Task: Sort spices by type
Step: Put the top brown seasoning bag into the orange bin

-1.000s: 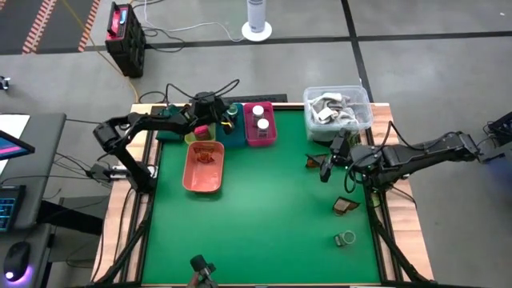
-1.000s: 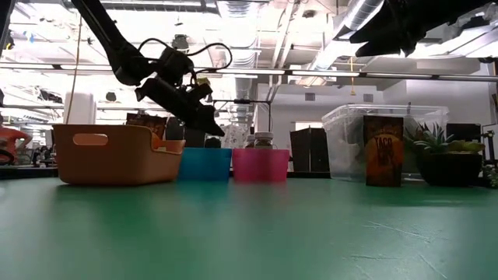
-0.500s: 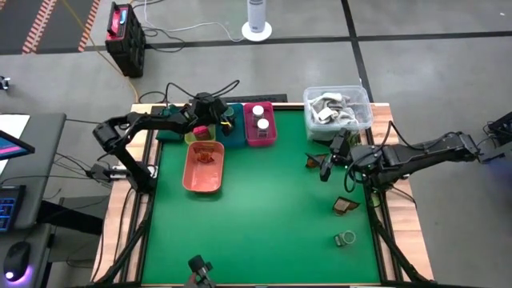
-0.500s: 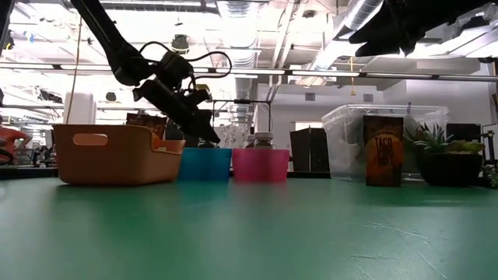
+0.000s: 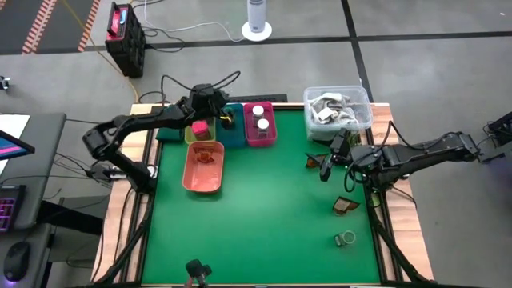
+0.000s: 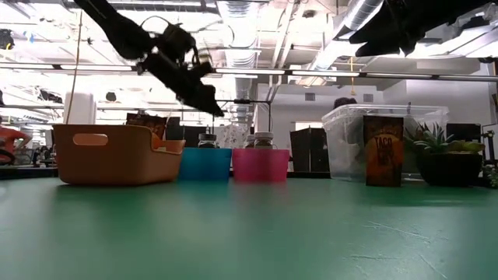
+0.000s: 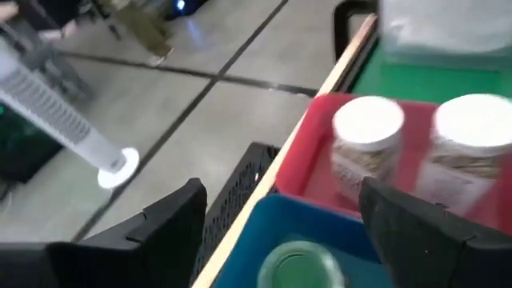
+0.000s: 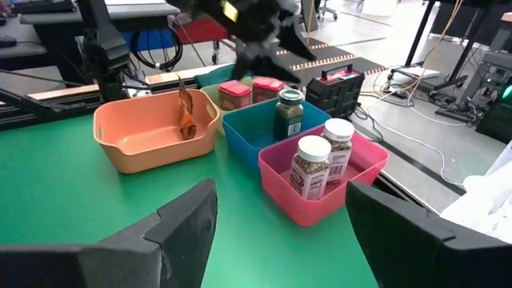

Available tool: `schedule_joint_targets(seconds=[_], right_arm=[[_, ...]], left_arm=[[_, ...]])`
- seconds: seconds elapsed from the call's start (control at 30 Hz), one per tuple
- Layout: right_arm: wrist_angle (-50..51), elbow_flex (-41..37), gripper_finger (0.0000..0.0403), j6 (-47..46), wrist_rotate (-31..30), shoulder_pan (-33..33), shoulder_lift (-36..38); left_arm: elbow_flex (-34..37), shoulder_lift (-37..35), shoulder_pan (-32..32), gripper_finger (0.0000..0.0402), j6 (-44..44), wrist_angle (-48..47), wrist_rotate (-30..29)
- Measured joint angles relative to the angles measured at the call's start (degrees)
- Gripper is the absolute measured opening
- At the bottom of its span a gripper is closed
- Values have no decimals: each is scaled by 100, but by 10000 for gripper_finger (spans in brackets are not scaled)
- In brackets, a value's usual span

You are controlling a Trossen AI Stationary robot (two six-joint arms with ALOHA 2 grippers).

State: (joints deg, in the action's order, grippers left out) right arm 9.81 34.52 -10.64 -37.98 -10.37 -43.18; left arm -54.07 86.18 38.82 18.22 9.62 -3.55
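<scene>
Left gripper [image 7: 280,232] is hanging wide open and empty just above the green-lidded jar [image 7: 300,266] standing in the teal tray [image 8: 256,128]; you are risking clipping that jar if you swing sideways low.

A grey concrete floor [image 5: 416,88] is crossed by dark seams. A white fan [image 5: 256,18] is stood on it beyond the table's far edge, and a black-and-red box [image 5: 125,32] is set far left. Ceiling pipes [image 6: 350,19] and bright lights are seen overhead. A desk [image 5: 24,160] is placed left.
</scene>
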Motion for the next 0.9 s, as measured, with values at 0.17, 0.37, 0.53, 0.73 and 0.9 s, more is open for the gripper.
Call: schedule_joint_targets(seconds=[0.17, 0.37, 0.53, 0.73, 0.9], right_arm=[[154, 0, 302, -119, -329, -2, -90], [734, 295, 302, -331, -422, 0, -538], [2279, 1089, 302, -627, -293, 133, -1295], [4080, 1879, 302, -429, 863, 626, -2117], [4483, 2017, 302, 123, 1342, 1053, -2434]], left_arm=[[-1, -635, -770, 307, 255, -453, 197], [247, -945, -1860, 298, -12, -742, 223], [568, -1094, -2523, 298, -137, -1036, 281], [1207, -1391, -2935, 297, -139, -474, 216], [1697, -1697, -2995, 297, -321, -13, -31]])
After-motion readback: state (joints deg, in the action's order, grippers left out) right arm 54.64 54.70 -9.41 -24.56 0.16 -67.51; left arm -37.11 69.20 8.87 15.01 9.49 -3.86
